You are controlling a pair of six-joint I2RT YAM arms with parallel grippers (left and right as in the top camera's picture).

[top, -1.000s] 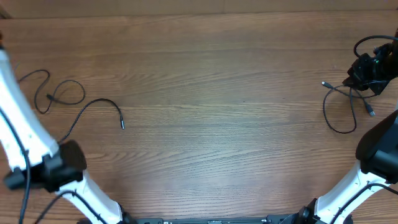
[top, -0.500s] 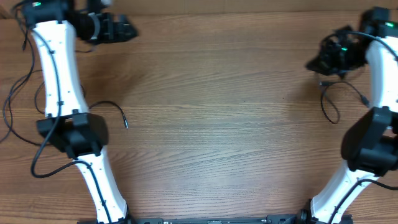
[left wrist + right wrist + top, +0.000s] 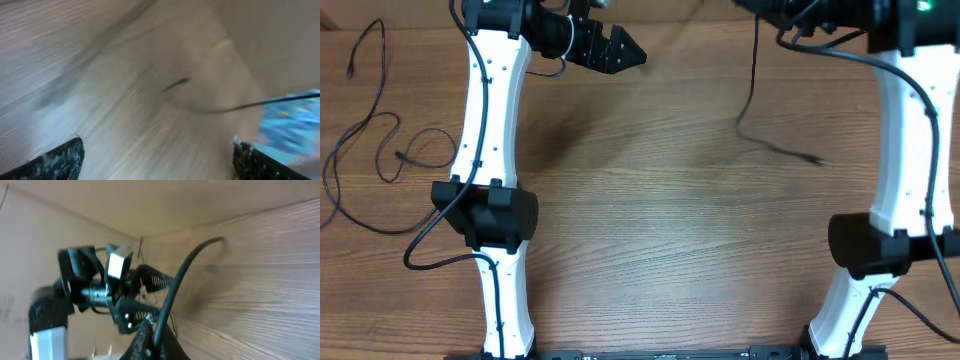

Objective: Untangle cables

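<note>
tabletop (image 3: pixel 670 250) of brown wood fills the overhead view, and both white arms reach across it toward the far edge. the left arm (image 3: pixel 490 120) and the right arm (image 3: pixel 905 130) stand well apart, which reads as a way to give each cord its own side. one of the cables, the loose cable (image 3: pixel 398 155), lies on the far left of the wood in slack, wandering loops that cross themselves in places, and neither arm touches it. the held cable (image 3: pixel 753 70) hangs on the right. it runs down as a thin black line, bends near the wood and trails off to a short plug end (image 3: pixel 817 160). whether that end rests on the surface i cannot tell. the right gripper (image 3: pixel 150 330) is clamped tight on this cord and raised high, likely so its length falls free of any snarl. the left gripper (image 3: pixel 632 55) is spread wide with nothing between its fingers (image 3: pixel 55 160). it is aimed toward the hanging cord, perhaps ready to take it.
</note>
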